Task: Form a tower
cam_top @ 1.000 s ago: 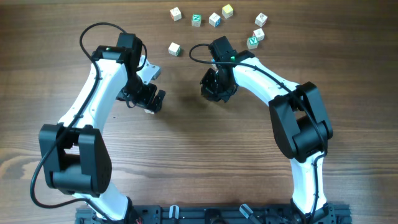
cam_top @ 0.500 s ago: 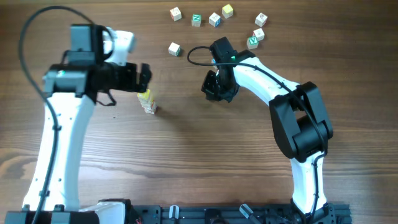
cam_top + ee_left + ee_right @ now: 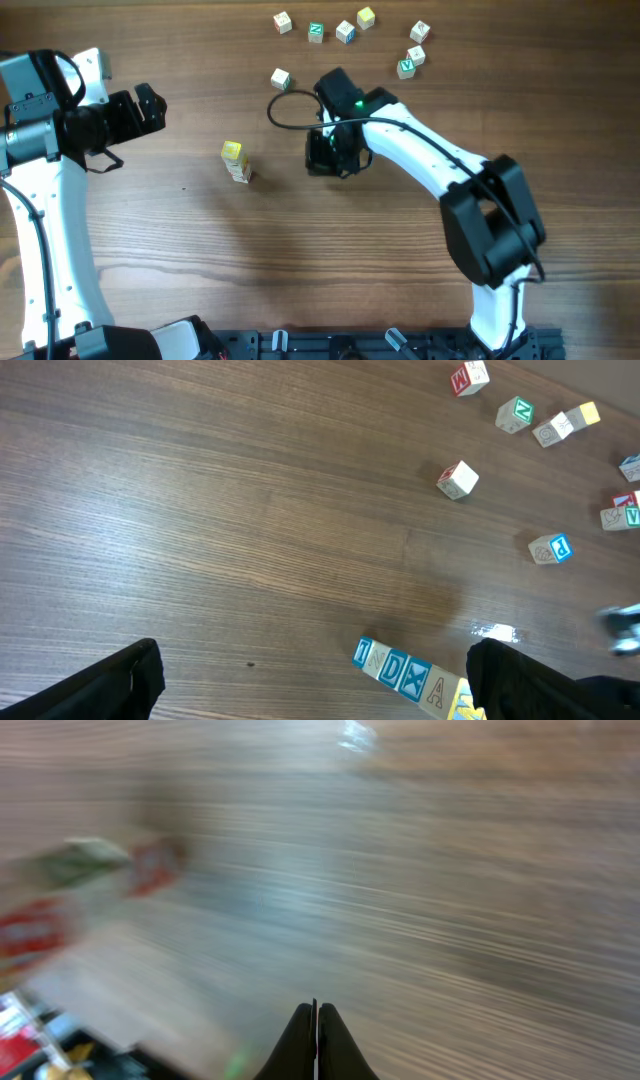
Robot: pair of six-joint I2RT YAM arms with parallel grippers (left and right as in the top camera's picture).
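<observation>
1. Starting at the left claw (image 3: 140, 108): its jaws stood wide open and empty, drawn back to the bench's left edge, well apart from the tower
2. A second earlier that claw had sat right over the spot where the tower now stands; half a second earlier it had already let go and lifted off to the left, and by now it had retreated further
3. The right claw (image 3: 315, 1025) had its fingers pressed flat together with nothing between them; within the last second it had closed and slid left across the middle of the bench
4. The tower (image 3: 235, 161) stood free, left of the bench's (image 3: 300, 260) centre, pale yellow cube on top and lettered cubes beneath, touched by neither claw and between the two
5. One single cube (image 3: 279, 78) lay just beyond the right claw, and the other loose cubes (image 3: 345, 32) were scattered along the far edge, right of centre
6. Judging from this, the latest cube was placed and the stack held after release; loose cubes remained, so the tower likely still had levels to gain
</observation>
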